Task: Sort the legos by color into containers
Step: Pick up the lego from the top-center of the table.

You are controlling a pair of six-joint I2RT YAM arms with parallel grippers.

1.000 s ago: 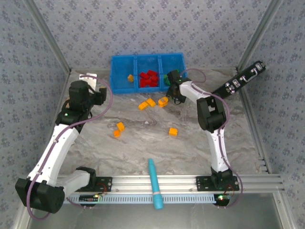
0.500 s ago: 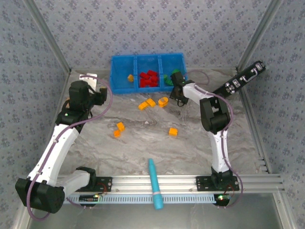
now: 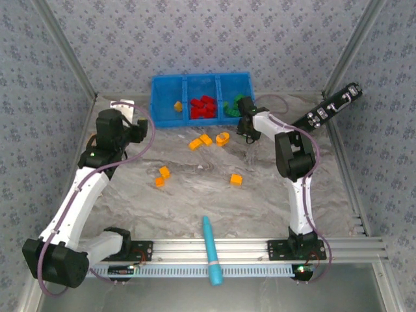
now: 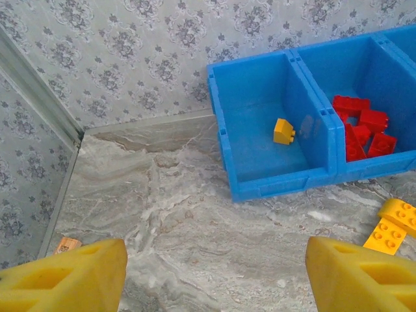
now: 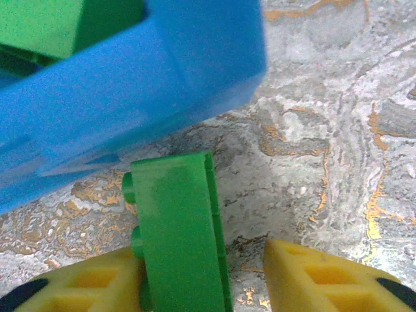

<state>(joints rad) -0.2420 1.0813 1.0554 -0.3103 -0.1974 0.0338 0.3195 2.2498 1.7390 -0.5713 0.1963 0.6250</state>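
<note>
The blue bin (image 3: 201,77) stands at the back of the table. Its left compartment holds one yellow brick (image 4: 283,131), the middle one red bricks (image 3: 203,107), the right one green bricks (image 3: 234,103). Several orange-yellow bricks (image 3: 206,139) lie loose on the table in front of it. My right gripper (image 5: 201,276) hangs just outside the bin's front wall (image 5: 130,84), open. A green brick (image 5: 179,234) stands on edge between its fingers, against the left one, with a gap to the right one. My left gripper (image 4: 218,273) is open over bare table left of the bin.
A teal pen (image 3: 210,250) lies by the near rail. A long black device (image 3: 331,109) leans at the right wall. Patterned walls close in the back and both sides. A small tan scrap (image 4: 67,245) sits by the left wall.
My right gripper has moved slightly right, staying just in front of the bin's wall. The left arm has shifted slightly.
</note>
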